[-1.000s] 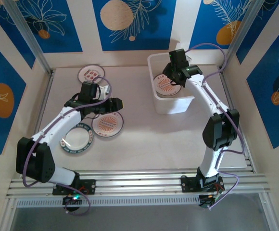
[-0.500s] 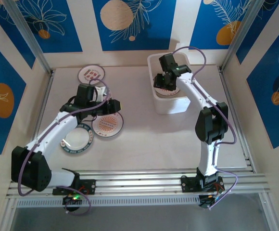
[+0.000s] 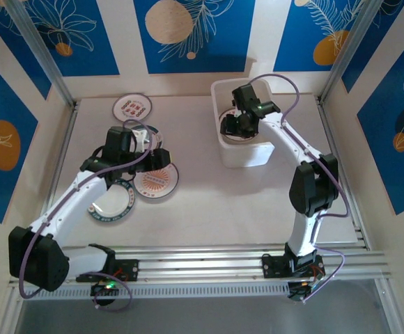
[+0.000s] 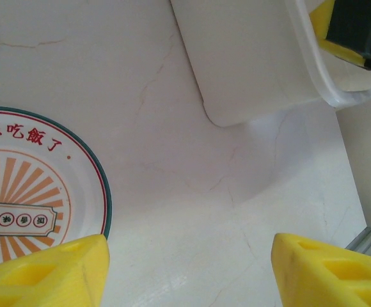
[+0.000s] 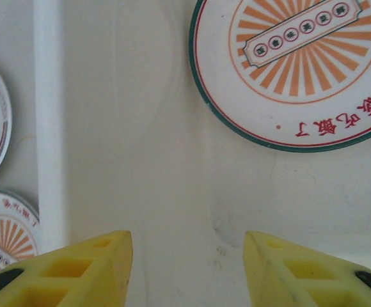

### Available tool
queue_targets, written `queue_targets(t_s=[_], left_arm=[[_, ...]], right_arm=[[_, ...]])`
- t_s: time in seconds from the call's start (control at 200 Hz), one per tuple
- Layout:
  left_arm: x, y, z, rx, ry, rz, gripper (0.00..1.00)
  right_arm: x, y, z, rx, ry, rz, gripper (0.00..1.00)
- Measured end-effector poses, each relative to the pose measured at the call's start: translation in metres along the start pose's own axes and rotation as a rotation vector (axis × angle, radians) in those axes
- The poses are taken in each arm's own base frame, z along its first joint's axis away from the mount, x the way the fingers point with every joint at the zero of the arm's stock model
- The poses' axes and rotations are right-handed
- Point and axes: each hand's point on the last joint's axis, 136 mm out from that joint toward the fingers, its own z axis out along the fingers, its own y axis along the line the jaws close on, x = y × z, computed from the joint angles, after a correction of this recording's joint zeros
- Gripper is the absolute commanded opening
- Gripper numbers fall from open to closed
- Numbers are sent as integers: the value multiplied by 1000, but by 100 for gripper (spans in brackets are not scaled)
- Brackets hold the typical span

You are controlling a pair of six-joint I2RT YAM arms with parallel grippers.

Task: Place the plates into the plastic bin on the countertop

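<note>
The white plastic bin (image 3: 246,152) stands at the back right of the countertop (image 3: 216,202). My right gripper (image 3: 228,126) hangs inside it, open and empty (image 5: 189,268), over the bare bin floor. An orange sunburst plate (image 5: 294,64) lies flat in the bin beyond its fingertips. My left gripper (image 3: 166,160) is open with nothing between its fingers (image 4: 189,272), well above the counter at the edge of another orange sunburst plate (image 3: 154,182) (image 4: 32,192). A green-rimmed plate (image 3: 110,203) lies left of that one, partly under it. A red-patterned plate (image 3: 132,106) sits at the back.
Another plate (image 3: 148,133) lies partly hidden under the left arm. The bin's near corner (image 4: 236,96) is just ahead of the left gripper. Blue and cream walls and an aluminium rail (image 3: 209,261) border the counter. Open counter lies between the plates and the bin.
My right gripper has slid leftward inside the bin, leaving the orange plate on its floor. The left arm has drawn back slightly to the left over the orange plate.
</note>
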Motion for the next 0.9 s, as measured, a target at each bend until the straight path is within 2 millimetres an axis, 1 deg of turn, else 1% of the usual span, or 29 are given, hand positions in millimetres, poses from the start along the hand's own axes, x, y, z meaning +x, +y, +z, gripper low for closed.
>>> queue_targets(t_s=[0.235, 0.375, 0.55, 0.725, 0.9], left_arm=[[10, 3, -8, -5, -15, -14, 69], [13, 6, -15, -25, -37, -13, 69], [12, 11, -22, -61, -60, -12, 69], [14, 16, -26, -94, -61, -19, 69], [17, 22, -32, -127, -65, -24, 69]], right_arm=[[34, 17, -11, -64, 30, -44, 49], [48, 28, -17, -97, 33, -71, 49], [59, 38, -21, -122, 33, -99, 49], [66, 43, -23, -135, 31, -116, 49], [77, 49, -32, -151, 31, -144, 48]])
